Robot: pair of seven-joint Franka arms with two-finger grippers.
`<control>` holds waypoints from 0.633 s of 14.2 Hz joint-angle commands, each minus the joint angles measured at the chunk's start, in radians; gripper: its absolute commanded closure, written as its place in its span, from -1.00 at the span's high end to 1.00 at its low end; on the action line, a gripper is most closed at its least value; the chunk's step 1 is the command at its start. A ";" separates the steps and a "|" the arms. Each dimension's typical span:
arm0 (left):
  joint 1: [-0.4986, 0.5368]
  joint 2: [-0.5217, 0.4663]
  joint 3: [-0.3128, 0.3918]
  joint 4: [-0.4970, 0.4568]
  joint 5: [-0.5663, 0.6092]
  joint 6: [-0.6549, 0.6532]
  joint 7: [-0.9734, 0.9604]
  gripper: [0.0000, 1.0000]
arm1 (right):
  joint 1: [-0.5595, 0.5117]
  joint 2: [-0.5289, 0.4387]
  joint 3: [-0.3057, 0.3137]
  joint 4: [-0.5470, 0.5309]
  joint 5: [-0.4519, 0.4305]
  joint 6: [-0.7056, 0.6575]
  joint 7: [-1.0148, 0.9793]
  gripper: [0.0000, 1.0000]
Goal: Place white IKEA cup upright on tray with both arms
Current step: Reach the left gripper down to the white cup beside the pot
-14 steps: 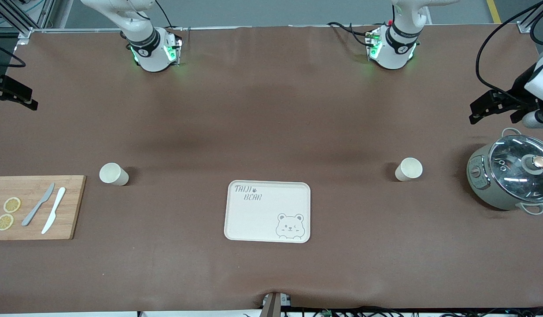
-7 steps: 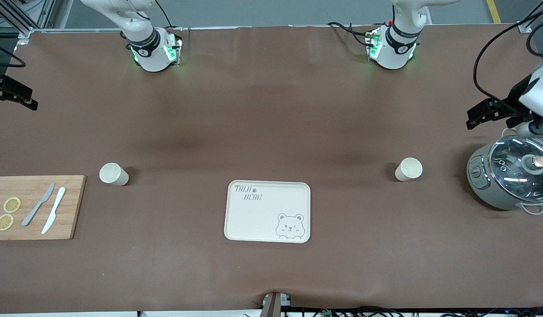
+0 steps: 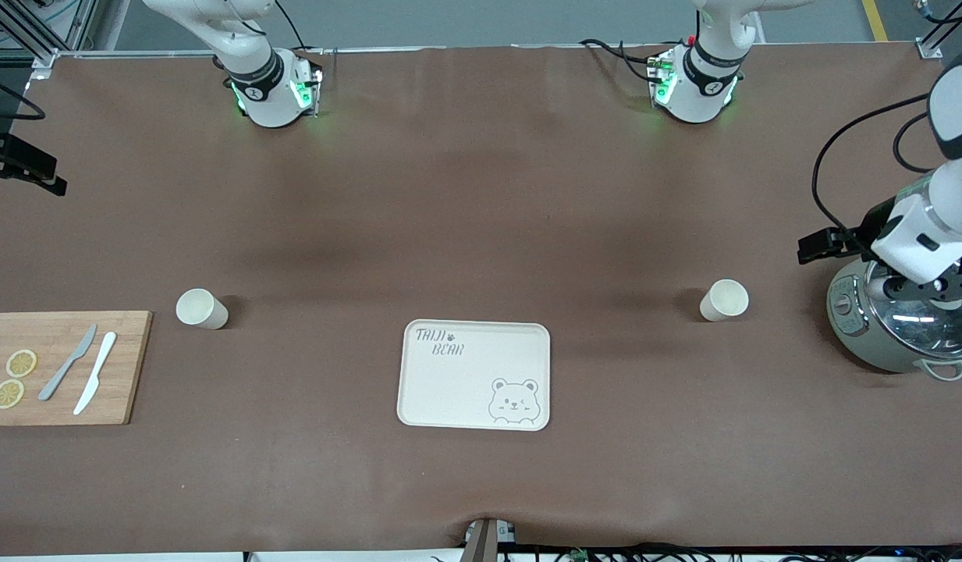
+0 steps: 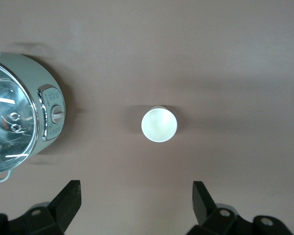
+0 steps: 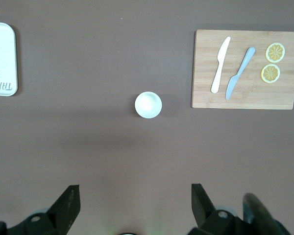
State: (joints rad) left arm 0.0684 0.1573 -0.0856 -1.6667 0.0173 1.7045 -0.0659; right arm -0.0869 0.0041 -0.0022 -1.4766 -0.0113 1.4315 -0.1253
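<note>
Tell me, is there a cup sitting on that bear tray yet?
No, the tray is bare, and both white cups stand on the table toward either end.

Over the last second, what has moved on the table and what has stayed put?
Only the left arm moved: its left claw swung in from the table's edge toward the front camera and now hangs over the rice cooker, jaws open, nothing held. Both white cups, the tray, the cutting board and the right claw kept their places.
</note>
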 commanded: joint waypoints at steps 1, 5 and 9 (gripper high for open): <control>0.022 -0.030 -0.008 -0.129 0.006 0.111 -0.006 1.00 | -0.010 0.014 0.002 0.021 0.016 -0.014 0.010 1.00; 0.021 -0.030 -0.011 -0.295 0.003 0.323 -0.008 1.00 | -0.011 0.036 0.001 0.018 0.005 -0.017 0.007 1.00; 0.021 -0.027 -0.014 -0.471 0.003 0.556 -0.008 0.88 | -0.017 0.069 -0.001 0.019 -0.003 -0.017 0.016 1.00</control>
State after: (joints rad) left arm 0.0846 0.1616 -0.0935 -2.0421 0.0173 2.1621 -0.0658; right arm -0.0890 0.0462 -0.0082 -1.4774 -0.0126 1.4274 -0.1239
